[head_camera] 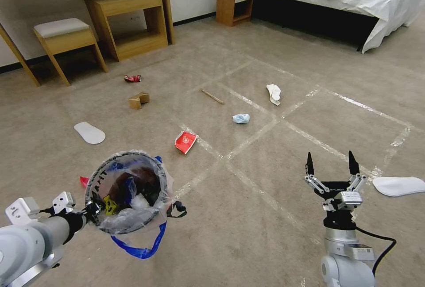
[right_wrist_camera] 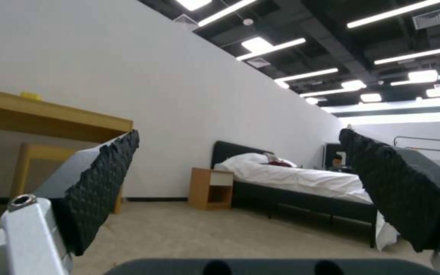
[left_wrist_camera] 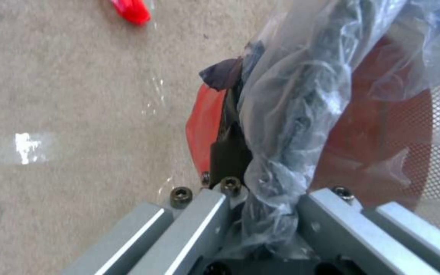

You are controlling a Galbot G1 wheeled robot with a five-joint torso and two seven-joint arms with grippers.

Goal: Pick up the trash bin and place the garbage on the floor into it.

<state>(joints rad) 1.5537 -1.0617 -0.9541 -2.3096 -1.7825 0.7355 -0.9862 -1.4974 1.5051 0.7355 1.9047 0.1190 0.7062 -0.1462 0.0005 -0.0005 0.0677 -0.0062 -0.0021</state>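
Left jaws clamp the trash bin (head_camera: 128, 189) rim above carpet.

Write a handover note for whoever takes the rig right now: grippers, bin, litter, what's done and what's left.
Left gripper: shut on the trash bin at its rim and bag, holding it up off the floor.
Right gripper: open, empty, raised above the carpet.
Done: bin picked up; some trash already lies inside.
Left on the floor: red wrapper, face mask, white tissue, wooden stick, cardboard, crushed can, two insoles, small red scrap by the bin.
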